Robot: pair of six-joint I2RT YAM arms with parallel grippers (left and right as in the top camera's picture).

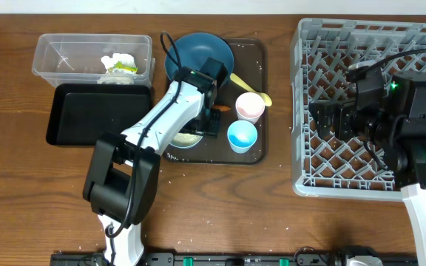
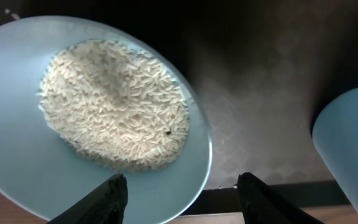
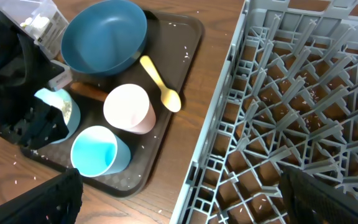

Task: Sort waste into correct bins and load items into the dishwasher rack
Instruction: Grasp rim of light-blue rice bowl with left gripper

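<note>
- While the left gripper (image 2: pixel 184 198) hangs about half open and empty over the light blue bowl (image 2: pixel 17 155), the bowl's near rim lies between its fingers (image 2: pixel 107 198). A close on that thin edge looks likely to tip the bowl if the grip lands shallow.
- The rice (image 2: pixel 117 102) is heaped just ahead of the left finger, close to the rim. Any tilt on lifting would probably spill grains onto the brown serving tray (image 2: pixel 260 93) rather than into a bin.
- The small light blue cup (image 2: pixel 353 143) stands just to the right of the right finger — a sideways swing could knock it over.
- Emptying the bowl means travelling to the gripper's left, toward the black tray (image 1: pixel 69 118) or the clear tub (image 1: pixel 58 52), which holds crumpled paper (image 1: pixel 118 65). Choosing the wrong one would missort the rice.
- The right gripper (image 3: pixel 185 194) is spread wide and holds nothing above the dishwasher rack (image 3: pixel 303 93), well apart from the left arm — I judge a clash between the arms unlikely unless both reach for the serving tray at once.
</note>
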